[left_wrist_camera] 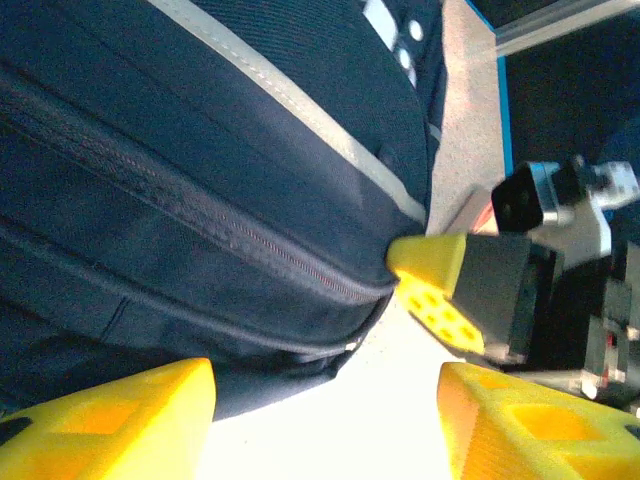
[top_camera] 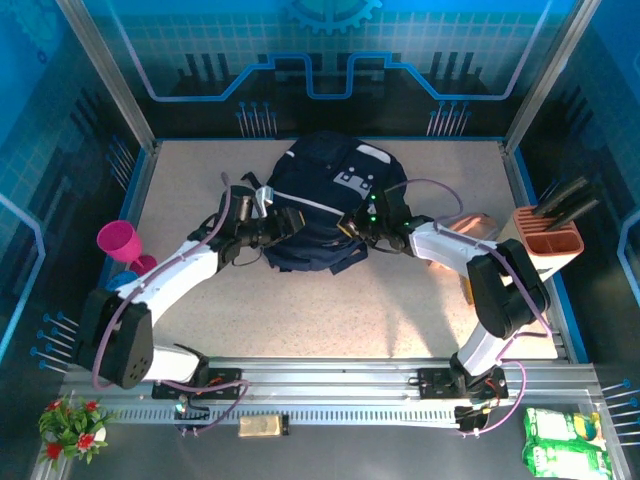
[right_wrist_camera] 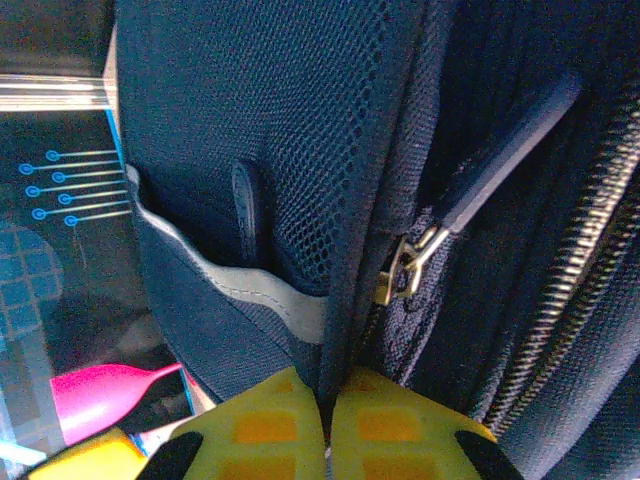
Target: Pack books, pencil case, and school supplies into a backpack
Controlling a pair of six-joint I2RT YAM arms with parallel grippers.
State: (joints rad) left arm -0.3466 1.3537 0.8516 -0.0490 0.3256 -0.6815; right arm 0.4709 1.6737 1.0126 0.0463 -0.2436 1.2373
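Note:
The dark navy backpack (top_camera: 322,200) lies mid-table, with a white-grey patch near its top. My right gripper (top_camera: 351,226) (right_wrist_camera: 328,402) is shut on a fabric edge of the backpack (right_wrist_camera: 300,130), beside the mesh pocket and just below a brass zipper pull (right_wrist_camera: 408,268). My left gripper (top_camera: 289,222) (left_wrist_camera: 325,405) stands open at the bag's left side, with bare table between its yellow fingers (left_wrist_camera: 110,425). The backpack (left_wrist_camera: 200,170) rises just beyond them, its zipper closed. The pinkish-beige pencil case (top_camera: 472,226) lies behind the right arm. The books are out of view.
A magenta cup (top_camera: 119,241) (right_wrist_camera: 105,396) stands at the left edge. At the right edge is an orange block holder (top_camera: 548,240) with black handles. The right gripper's yellow finger (left_wrist_camera: 432,285) touches the bag's corner in the left wrist view. Glass walls enclose the table.

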